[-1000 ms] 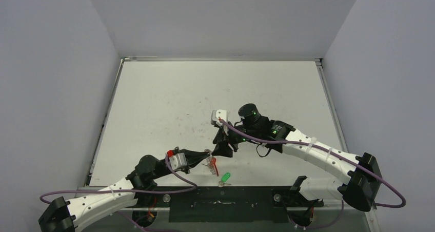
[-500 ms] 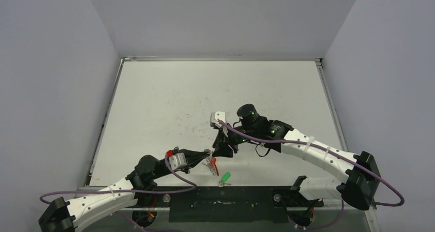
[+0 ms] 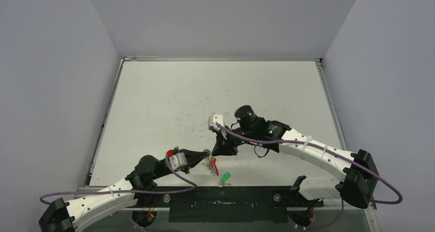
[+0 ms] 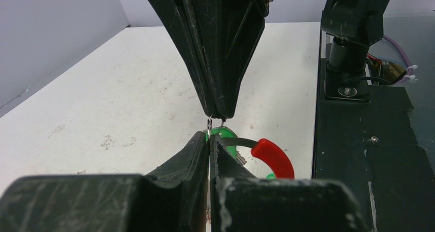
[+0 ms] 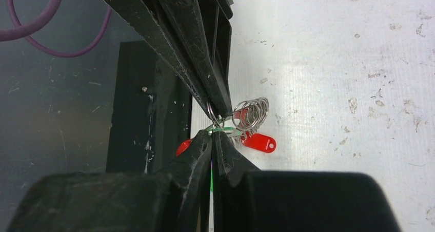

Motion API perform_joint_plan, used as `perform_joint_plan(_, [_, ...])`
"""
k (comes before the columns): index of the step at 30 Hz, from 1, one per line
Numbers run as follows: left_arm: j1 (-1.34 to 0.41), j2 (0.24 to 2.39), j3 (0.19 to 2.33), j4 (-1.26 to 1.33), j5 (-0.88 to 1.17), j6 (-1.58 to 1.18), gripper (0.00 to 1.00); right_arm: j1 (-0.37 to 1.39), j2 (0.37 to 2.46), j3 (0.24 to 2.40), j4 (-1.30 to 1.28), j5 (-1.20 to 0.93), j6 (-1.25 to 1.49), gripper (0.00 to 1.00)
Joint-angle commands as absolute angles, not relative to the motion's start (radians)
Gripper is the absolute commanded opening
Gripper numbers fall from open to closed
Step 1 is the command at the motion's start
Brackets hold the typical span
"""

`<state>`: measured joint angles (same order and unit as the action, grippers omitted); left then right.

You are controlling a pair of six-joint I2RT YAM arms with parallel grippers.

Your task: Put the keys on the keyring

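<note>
Jaws on both of your arms are pressed shut in the top view, the left gripper [image 3: 207,158] and right gripper [image 3: 216,152] meeting tip to tip well above the table [image 3: 169,98]. The keyring [image 3: 211,165] shows just on the near side of the two tips, a glint of metal with a red spot. A loose key [image 3: 224,178] lies flat on the table, nearer the bases than the jaws and apart from them.

From the left wrist, your left gripper [image 4: 210,142] has its jaws closed to a hairline on the keyring [image 4: 240,140]. Its wire runs out right of the fingertips into the red sleeve [image 4: 272,156]. The right gripper [image 4: 219,114] reaches down from above, jaws pinched together, its tip almost touching the left tips. A green key [image 4: 224,134] shows just behind the left fingertips; you cannot tell whether it is threaded.

From the right wrist, your right gripper [image 5: 211,137] is clamped on the keyring's wire [image 5: 218,130], a green sliver visible between the fingers. The left gripper [image 5: 221,111] comes in from above, its tip just over the right tips. Silver coils of the keyring [image 5: 251,113] sit just right of both tips, with the red sleeve [image 5: 259,142] below the coils.
</note>
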<state>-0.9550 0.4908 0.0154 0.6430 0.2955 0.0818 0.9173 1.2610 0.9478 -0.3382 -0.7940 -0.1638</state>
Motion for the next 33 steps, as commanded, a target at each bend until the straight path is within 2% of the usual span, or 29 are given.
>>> perform_joint_plan(1, [-0.960,0.464,0.035,0.701,0.286,0.069,0.00,0.918,1.258,0.956,-0.337,-0.792,-0.203,0.00])
perform_joint_plan(24, [-0.960,0.440,0.031,0.709,0.295,0.065,0.00,0.911,1.303,0.931,-0.291,-0.745,-0.191,0.01])
perform_joint_plan(25, [-0.960,0.440,0.031,0.708,0.295,0.063,0.00,0.910,1.294,0.929,-0.290,-0.737,-0.190,0.07])
perform_joint_plan(27, [-0.960,0.435,0.029,0.703,0.294,0.064,0.00,0.908,1.270,0.919,-0.278,-0.707,-0.184,0.25])
perform_joint_plan(29, [-0.960,0.426,0.030,0.692,0.291,0.064,0.00,0.902,1.232,0.891,-0.253,-0.664,-0.176,0.37])
perform_joint_plan(31, [-0.960,0.412,0.033,0.662,0.280,0.070,0.00,0.896,1.185,0.854,-0.214,-0.617,-0.159,0.47])
perform_joint_plan(33, [-0.960,0.391,0.048,0.586,0.265,0.085,0.00,0.887,1.134,0.815,-0.175,-0.564,-0.138,0.53])
